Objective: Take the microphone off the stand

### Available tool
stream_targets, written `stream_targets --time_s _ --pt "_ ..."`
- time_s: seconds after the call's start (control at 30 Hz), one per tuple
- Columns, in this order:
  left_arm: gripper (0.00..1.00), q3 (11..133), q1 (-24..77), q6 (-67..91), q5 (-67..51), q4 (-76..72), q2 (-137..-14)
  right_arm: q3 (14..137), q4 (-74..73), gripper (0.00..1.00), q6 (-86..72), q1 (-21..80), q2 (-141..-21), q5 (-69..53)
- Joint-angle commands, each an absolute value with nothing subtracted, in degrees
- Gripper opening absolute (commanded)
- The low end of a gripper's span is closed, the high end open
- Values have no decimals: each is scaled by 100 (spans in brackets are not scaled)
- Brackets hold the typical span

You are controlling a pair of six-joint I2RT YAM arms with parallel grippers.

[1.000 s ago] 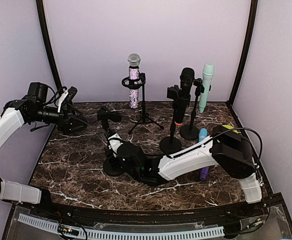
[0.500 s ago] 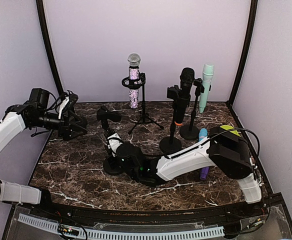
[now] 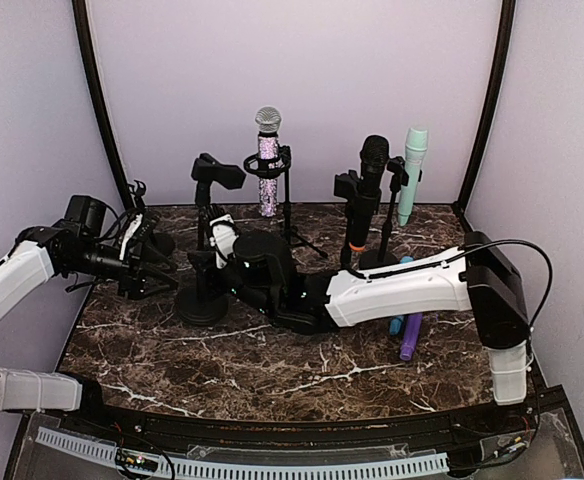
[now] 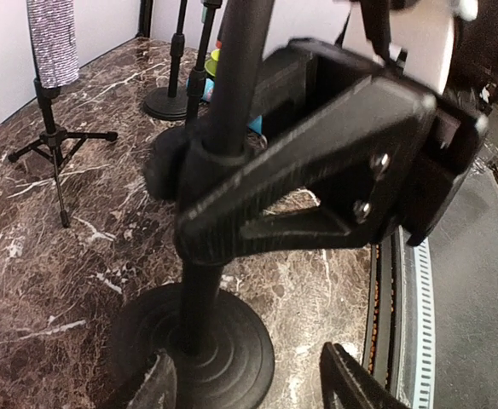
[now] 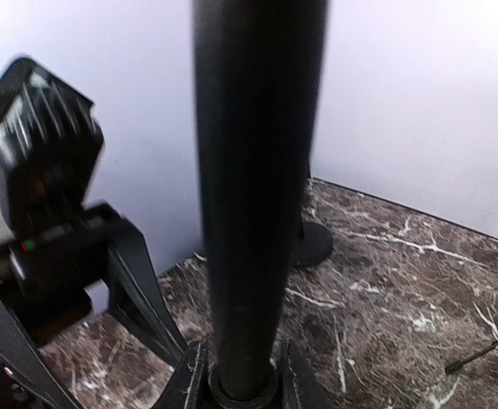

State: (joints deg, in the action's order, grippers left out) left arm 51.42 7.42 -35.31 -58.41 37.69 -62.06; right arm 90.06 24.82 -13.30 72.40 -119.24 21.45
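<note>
Right gripper [image 3: 212, 258] is clamped on the black stand [image 3: 204, 225], seemingly to steady it; its clip [image 3: 217, 170] looks empty; left gripper [image 3: 160, 268] hovers, jaws apart, at the base [image 3: 200, 305]; the glitter microphone [image 3: 267, 150], black microphone [image 3: 370, 175] and teal microphone [image 3: 413, 165] sit in stands behind.

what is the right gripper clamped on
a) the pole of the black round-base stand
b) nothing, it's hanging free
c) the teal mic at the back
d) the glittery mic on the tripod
a: in the right wrist view the right gripper has a finger pressed to each side of the black stand pole, and the left wrist view shows that pole rising from a round base.
</note>
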Motion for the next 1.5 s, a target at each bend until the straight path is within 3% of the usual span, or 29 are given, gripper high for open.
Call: stream_targets --time_s 0.0,0.2,0.37,0.6,0.63,0.73,0.77,0.97,1.17,1.47 --pt "58 5022 902 -3406 -6081 3529 -6100 9550 2872 0 -1727 7239 -11599 1572" --pt "47 5010 1062 -3103 -6239 3305 -6085 9870 2799 0 -1706 7320 -11726 1381" --pt "30 5003 1143 -3048 -6290 3247 -6169 10001 2772 0 -1682 7397 -11795 1349" --pt "29 4841 1177 -3034 -6279 3284 -6100 9999 2918 0 -1734 7427 -11739 1211" --pt "27 4876 1173 -3034 -6318 3299 -6104 10010 2933 0 -1758 7428 -11738 1158" --pt "1 4957 1171 -3007 -6477 3361 -6130 10029 2965 0 -1814 7429 -11755 1041" --pt "0 4969 1174 -3006 -6540 3391 -6126 10006 2970 0 -1811 7427 -11727 1031" --pt "0 5214 1175 -3286 -7242 3962 -6141 9708 3255 0 -2050 7344 -11443 529" --pt "0 5798 1175 -3145 -8151 4408 -6175 9821 3619 0 -2590 7111 -11319 -1030" --pt "0 5321 1206 -614 -8839 2064 -5643 10321 4422 2 -3644 6897 -11809 -3400"
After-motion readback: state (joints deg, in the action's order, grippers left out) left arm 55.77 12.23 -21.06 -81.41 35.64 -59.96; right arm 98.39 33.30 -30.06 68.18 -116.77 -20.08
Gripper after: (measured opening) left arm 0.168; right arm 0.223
